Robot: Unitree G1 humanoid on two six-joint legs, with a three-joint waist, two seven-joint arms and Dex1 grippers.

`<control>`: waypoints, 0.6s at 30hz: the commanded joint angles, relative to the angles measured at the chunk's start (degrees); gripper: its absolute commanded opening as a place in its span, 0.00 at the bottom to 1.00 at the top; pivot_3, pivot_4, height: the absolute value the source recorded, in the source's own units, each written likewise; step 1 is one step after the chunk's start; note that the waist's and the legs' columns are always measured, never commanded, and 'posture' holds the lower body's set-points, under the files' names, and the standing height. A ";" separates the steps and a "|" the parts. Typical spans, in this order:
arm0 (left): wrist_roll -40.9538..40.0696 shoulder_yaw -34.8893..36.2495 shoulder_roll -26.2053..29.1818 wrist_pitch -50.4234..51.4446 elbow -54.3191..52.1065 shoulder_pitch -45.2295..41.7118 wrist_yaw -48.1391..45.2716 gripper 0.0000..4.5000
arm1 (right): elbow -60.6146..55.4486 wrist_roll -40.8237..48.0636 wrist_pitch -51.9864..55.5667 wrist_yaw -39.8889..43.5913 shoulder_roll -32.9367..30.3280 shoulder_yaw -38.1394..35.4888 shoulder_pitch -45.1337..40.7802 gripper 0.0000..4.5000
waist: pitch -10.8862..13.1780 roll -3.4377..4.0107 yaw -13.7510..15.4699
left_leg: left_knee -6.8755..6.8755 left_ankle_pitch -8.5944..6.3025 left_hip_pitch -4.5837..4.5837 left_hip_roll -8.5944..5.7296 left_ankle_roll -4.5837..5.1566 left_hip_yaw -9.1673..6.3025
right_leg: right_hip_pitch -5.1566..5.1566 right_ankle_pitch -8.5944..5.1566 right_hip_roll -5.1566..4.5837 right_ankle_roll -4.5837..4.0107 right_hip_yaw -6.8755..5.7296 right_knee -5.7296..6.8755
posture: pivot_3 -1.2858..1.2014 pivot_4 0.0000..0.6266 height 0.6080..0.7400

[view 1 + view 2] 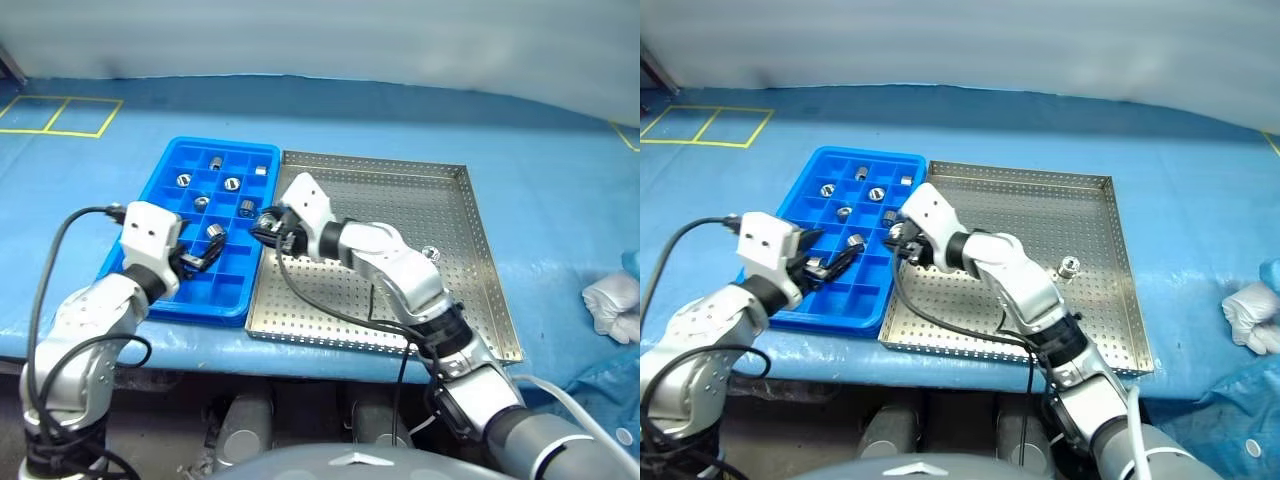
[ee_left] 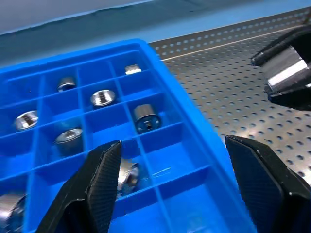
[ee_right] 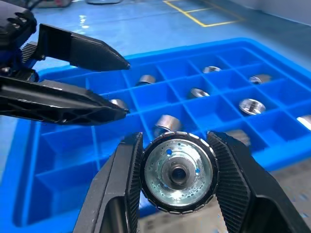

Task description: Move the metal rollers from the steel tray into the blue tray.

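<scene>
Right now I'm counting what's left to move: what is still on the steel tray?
One metal roller stands on the steel tray, near its right rim. The right arm hides part of the tray's floor, so anything beneath it can't be seen.

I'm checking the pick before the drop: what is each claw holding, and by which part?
The right claw clamps one metal roller by its round side wall, flat face toward the wrist camera. The left claw is open and holds nothing.

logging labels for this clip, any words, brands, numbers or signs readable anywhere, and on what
None: no readable text in any view.
Blue tray: no label or number.
Steel tray: perforations only, no stamp.
Roller in the right gripper: dots and holes on its face, no characters.
Yellow lines on the blue cover: plain markings, no words.
</scene>
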 commanded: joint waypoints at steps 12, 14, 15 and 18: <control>-0.56 6.95 -1.13 2.87 -8.92 10.29 4.00 0.82 | 11.78 -3.21 -7.44 4.06 9.38 5.53 -2.72 0.38 | 0.01 0.01 5.17 | -0.07 -0.06 0.00 0.01 -0.13 -0.03 | -0.06 -0.05 -0.02 -0.08 -0.10 -0.03 | 0.70 0.24 1.00; -0.72 6.37 -1.30 2.86 -8.82 10.16 4.16 0.82 | 13.00 -3.56 -7.52 4.10 9.61 5.44 -2.53 0.38 | 0.01 0.01 5.83 | -0.08 -0.10 0.00 0.01 -0.22 -0.02 | -0.08 -0.06 -0.02 -0.09 -0.10 -0.06 | 0.70 0.24 1.00; -0.84 6.15 -1.35 2.87 -8.79 10.10 4.19 0.82 | 13.54 -3.68 -7.39 4.10 9.64 5.31 -2.40 0.38 | 0.01 0.01 6.04 | -0.10 -0.10 0.00 0.02 -0.25 -0.01 | -0.10 -0.06 -0.03 -0.10 -0.10 -0.06 | 0.70 0.24 1.00; -0.83 5.86 -1.45 2.67 -8.45 10.19 4.25 0.82 | 14.74 -3.77 -6.07 4.46 9.61 5.05 -1.99 0.38 | 0.00 0.01 6.51 | -0.20 -0.12 -0.01 0.04 -0.33 -0.01 | -0.15 -0.09 -0.02 -0.15 -0.13 -0.09 | 0.70 0.24 1.00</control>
